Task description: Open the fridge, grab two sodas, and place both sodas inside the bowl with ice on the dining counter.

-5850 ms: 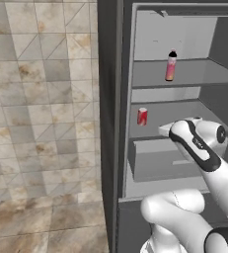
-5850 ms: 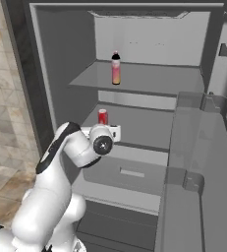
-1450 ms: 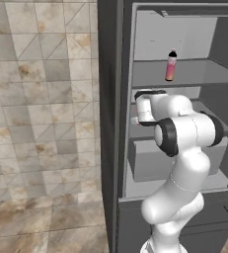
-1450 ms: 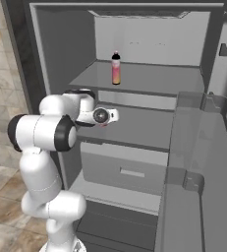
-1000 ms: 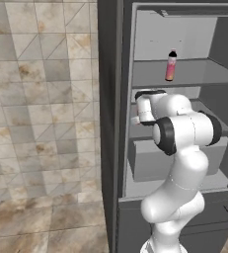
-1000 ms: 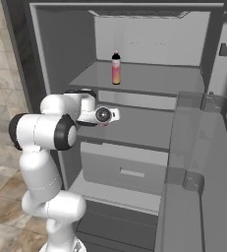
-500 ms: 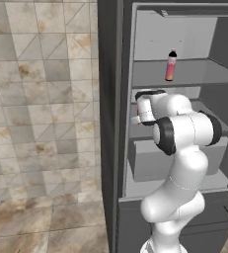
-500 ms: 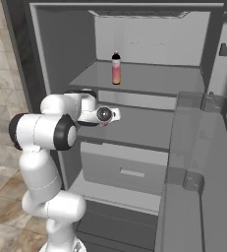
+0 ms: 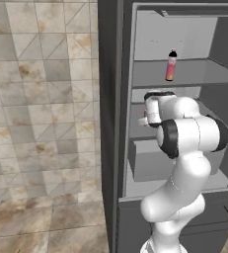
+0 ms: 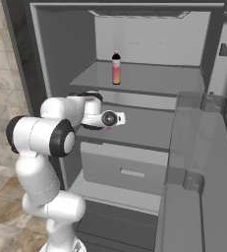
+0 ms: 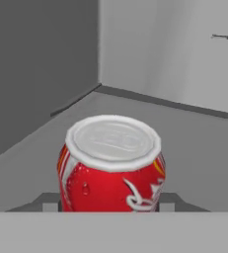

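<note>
The fridge stands open, showing a pale grey interior. A red soda can stands on the middle shelf, close in front of the hand camera. My gripper reaches in over that shelf, and its fingertips press against both sides of the can, shut on it. In the base views the hand covers most of the can. A pink soda bottle with a black cap stands upright on the upper shelf. The bowl with ice and the dining counter are out of view.
The open fridge door with its clear bins stands to the right. A grey drawer sits below the middle shelf. The fridge's left wall is close beside the can. A tiled wall is to the left.
The hand has drawn back slightly and to the right on the middle shelf with the can. The bottle and the fridge door have stayed put.
</note>
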